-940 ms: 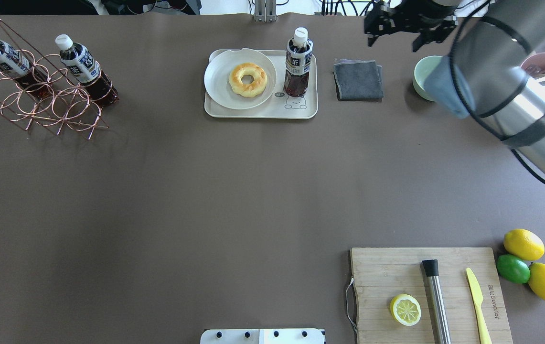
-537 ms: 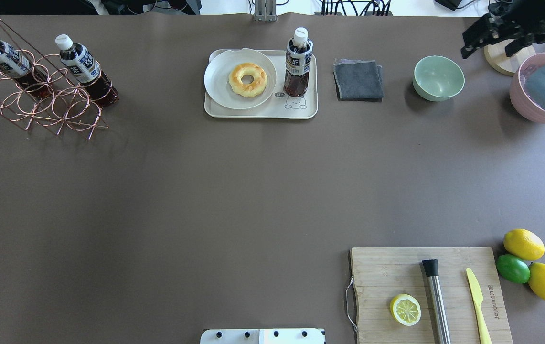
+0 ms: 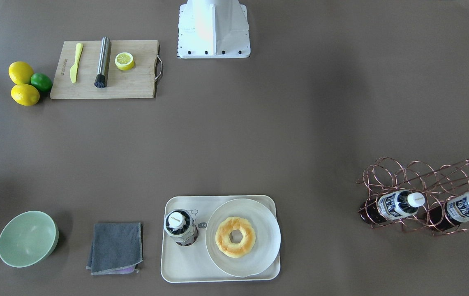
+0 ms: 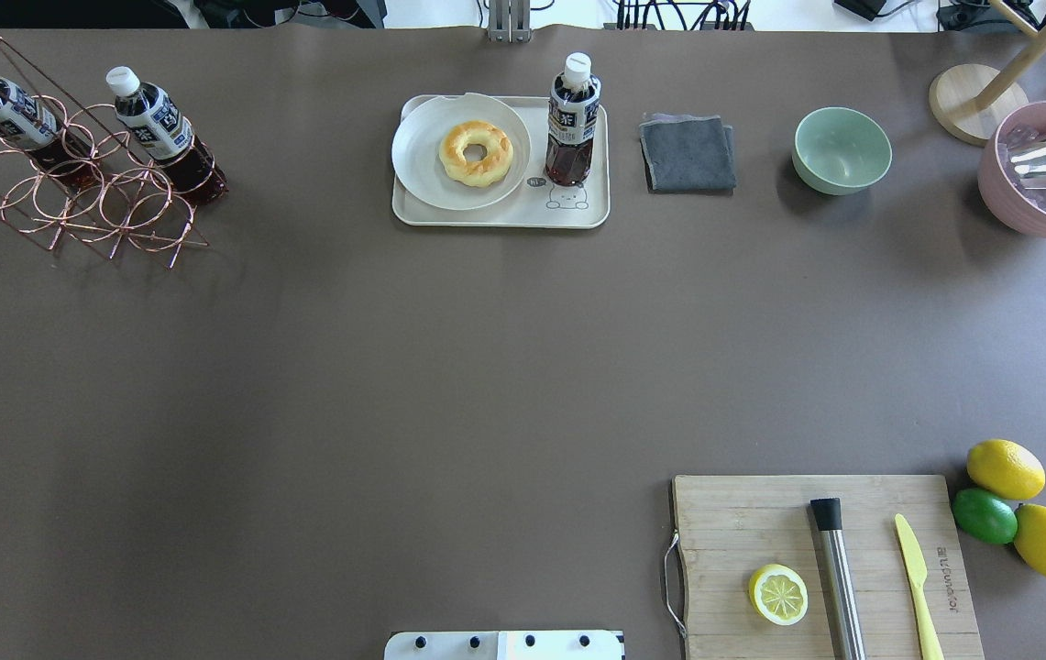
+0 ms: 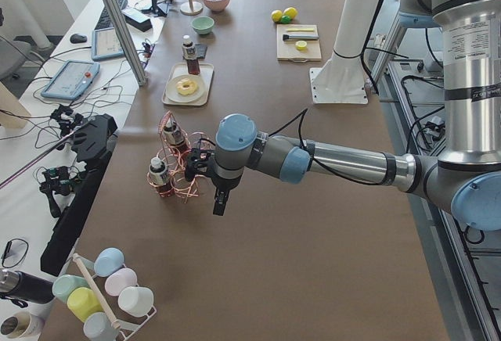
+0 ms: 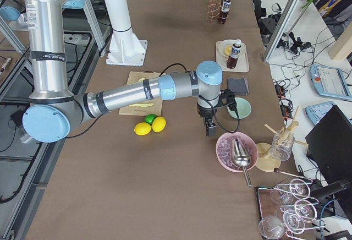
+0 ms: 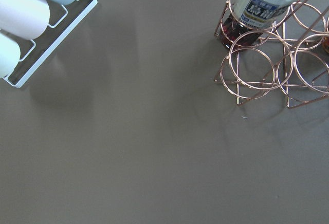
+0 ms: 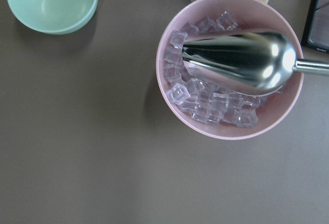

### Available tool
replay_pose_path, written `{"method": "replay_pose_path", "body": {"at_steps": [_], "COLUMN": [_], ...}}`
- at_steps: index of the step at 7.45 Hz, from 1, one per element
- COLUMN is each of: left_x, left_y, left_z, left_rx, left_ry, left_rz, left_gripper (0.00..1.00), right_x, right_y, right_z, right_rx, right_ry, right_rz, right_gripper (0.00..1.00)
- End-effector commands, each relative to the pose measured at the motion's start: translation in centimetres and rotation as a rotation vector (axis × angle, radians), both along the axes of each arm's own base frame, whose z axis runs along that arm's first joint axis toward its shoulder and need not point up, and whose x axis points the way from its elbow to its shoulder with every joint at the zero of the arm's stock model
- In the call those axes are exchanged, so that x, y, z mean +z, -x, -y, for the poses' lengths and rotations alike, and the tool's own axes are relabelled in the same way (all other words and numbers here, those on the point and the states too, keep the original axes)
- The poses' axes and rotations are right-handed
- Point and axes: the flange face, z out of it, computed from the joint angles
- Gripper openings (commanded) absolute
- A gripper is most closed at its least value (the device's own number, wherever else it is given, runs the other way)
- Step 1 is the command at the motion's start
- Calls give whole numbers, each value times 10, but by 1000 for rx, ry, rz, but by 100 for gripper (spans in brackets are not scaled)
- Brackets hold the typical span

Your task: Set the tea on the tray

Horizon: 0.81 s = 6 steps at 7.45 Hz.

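Observation:
The tea (image 4: 573, 119) stands upright on the right part of the cream-white tray (image 4: 500, 218), next to its drawn bear; it also shows in the front view (image 3: 181, 228) on the tray (image 3: 185, 263). Two alike bottles (image 4: 151, 119) (image 4: 5, 110) lie in a copper wire rack (image 4: 82, 202) at the far left. My left gripper (image 5: 220, 206) hangs over the table beside that rack and shows only in the left side view. My right gripper (image 6: 210, 131) hangs between the green bowl and the pink bowl and shows in the right side view. Both are open.
A round white plate (image 4: 422, 151) with a donut (image 4: 476, 153) fills the tray's left part. To the right lie a grey cloth (image 4: 688, 151), a green bowl (image 4: 842, 148) and a pink bowl of ice (image 4: 1036, 206). A wooden cutting board (image 4: 743, 522) and lemons (image 4: 1004, 467) lie at the near right.
My right arm and gripper have swung right from above the green bowl and almost left the overhead view. The tea has stayed upright on the tray.

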Motion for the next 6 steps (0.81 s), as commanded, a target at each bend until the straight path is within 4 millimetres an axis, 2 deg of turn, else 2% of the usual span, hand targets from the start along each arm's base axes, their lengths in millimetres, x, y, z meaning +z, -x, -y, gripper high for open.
{"method": "replay_pose_path", "body": {"at_steps": [1, 2, 3, 4, 5, 6], "left_x": [16, 12, 18, 21, 24, 22], "left_y": [7, 9, 10, 16, 19, 21], "left_z": [-2, -5, -7, -6, -5, -4], "left_rx": [-8, 11, 67, 60, 52, 38], "left_ry": [66, 35, -13, -4, -5, -2], "left_rz": [-29, -27, -26, -10, 33, 45], "left_gripper": [97, 97, 97, 97, 97, 97], "right_x": [22, 30, 37, 42, 58, 61], "right_y": [-24, -30, -32, -34, -33, -33], "right_z": [-25, -32, -35, -35, -41, -43], "right_rx": [27, 24, 4, 3, -15, -51], "right_ry": [25, 30, 21, 23, 41, 19], "right_rz": [-12, -16, -32, -66, -64, -68], "right_gripper": [100, 100, 100, 100, 100, 100]}}
